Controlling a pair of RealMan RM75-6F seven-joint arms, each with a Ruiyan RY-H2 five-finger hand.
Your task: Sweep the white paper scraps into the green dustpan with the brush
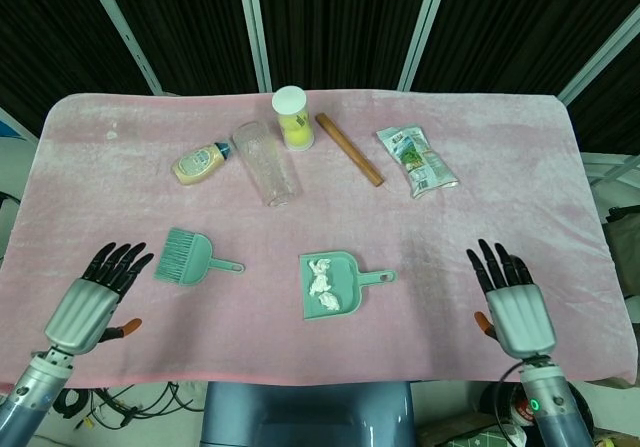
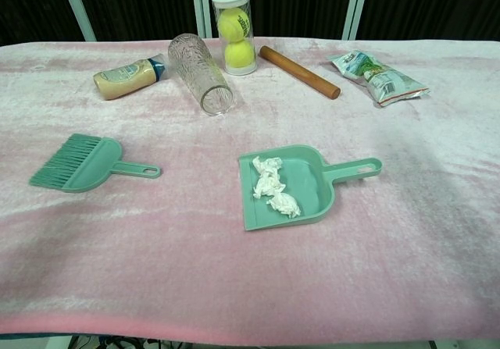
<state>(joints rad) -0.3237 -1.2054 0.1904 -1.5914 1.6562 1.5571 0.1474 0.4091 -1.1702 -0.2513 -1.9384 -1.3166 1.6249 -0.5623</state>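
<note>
The green dustpan (image 1: 336, 283) (image 2: 301, 185) lies flat near the table's middle, handle pointing right. White paper scraps (image 1: 322, 278) (image 2: 273, 186) sit inside it. The green brush (image 1: 187, 258) (image 2: 82, 163) lies by itself to the left, bristles pointing left. My left hand (image 1: 92, 297) hovers at the front left edge, fingers spread, holding nothing, well apart from the brush. At the front right edge my right hand (image 1: 512, 300) also has its fingers spread and holds nothing. Neither hand shows in the chest view.
Along the back lie a sauce bottle (image 1: 201, 160), a clear glass tumbler on its side (image 1: 266, 163), an upright tube of tennis balls (image 1: 292, 118), a wooden rolling pin (image 1: 349, 149) and a snack packet (image 1: 417, 161). Pink cloth (image 1: 520, 187) covers the table.
</note>
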